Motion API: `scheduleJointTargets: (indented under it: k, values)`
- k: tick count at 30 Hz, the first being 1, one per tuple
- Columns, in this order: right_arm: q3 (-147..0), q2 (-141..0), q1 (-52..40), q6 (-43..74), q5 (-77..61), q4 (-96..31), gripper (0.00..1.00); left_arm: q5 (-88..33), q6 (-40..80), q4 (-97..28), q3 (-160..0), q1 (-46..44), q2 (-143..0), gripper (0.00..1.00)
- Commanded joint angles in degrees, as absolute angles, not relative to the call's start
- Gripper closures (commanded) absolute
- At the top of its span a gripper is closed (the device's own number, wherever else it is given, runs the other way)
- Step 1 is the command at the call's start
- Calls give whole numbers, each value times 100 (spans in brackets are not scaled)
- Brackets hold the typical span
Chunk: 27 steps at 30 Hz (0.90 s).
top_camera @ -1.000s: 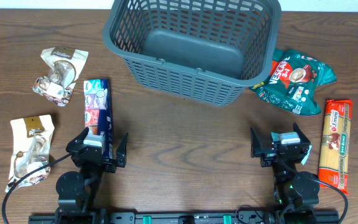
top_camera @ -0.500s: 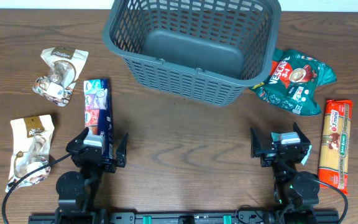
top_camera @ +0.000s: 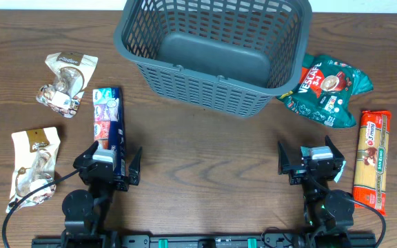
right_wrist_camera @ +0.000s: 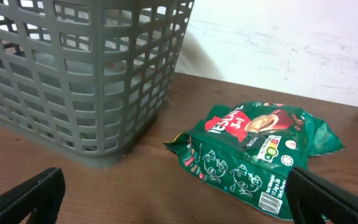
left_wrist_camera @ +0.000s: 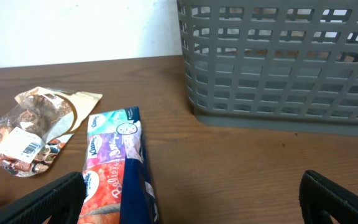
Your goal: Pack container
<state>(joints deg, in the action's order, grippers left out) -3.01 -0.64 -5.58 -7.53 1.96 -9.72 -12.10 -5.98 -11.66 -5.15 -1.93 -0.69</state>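
One brown wooden worktop (top_camera: 198, 151) carries all items under inspection.

Container (top_camera: 198, 88): dark grey lattice basket, upright at the far centre of the worktop. Its solid bottom is bare, so nothing is packed yet.

Green coffee bag (top_camera: 326, 86): lies flat just beside the container's right wall. Contact cannot be confirmed.

Pasta packet (top_camera: 372, 158): lies lengthwise near the right edge, just beside the right arm.

Tissue pack (top_camera: 107, 124): lies lengthwise, left of the container. Its near end lies well below the left jaws, closer to the left finger in the wrist view.

Two crumpled snack pouches: one far left (top_camera: 64, 84), one near left (top_camera: 33, 165), well apart from the container.

Left gripper (top_camera: 109, 158): jaws spread wide, gripping nothing.

Right gripper (top_camera: 309, 157): jaws likewise spread wide and empty, facing the coffee bag and the container corner.

Assessment: the step in hand appears to be the first pick. The tissue pack is the natural candidate (it already sits below the left jaws).

Recommendations:
- Shift the left jaws sideways until the pack is centred.
- Lower them, then close across its narrow width.
- Lift well above the thick rim before travelling.
- Release low over the flat bottom.
- Treat the coffee bag as soft and slippery, and take a firm central pinch
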Motion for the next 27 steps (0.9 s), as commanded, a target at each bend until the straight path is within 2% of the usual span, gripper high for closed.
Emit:
scheduleJointTargets:
  k: [1, 12, 16, 19, 23, 27]
  values:
    - [-279, -30, -604, -714, 209, -985, 1, -1288, -611, -1179, -375, -193, -21, 1]
    - [-279, -30, -604, -718, 132, -893, 1, -1286, -611, -1092, -375, -193, -21, 1]
    - [-279, -30, -604, -701, 123, -978, 1, -1229, -167, -1120, -375, -193, -34, 1]
    - [-318, -32, -604, -16, 123, -963, 1, -1216, 213, -1127, -469, -193, -110, 1]
    - [-635, -82, -596, 814, 126, -1201, 1, -1066, 572, -1393, -1114, -193, -539, 1]
    - [-1597, -469, -591, 878, 193, -2060, 1, -740, 567, -2180, -2366, -193, -1579, 1]
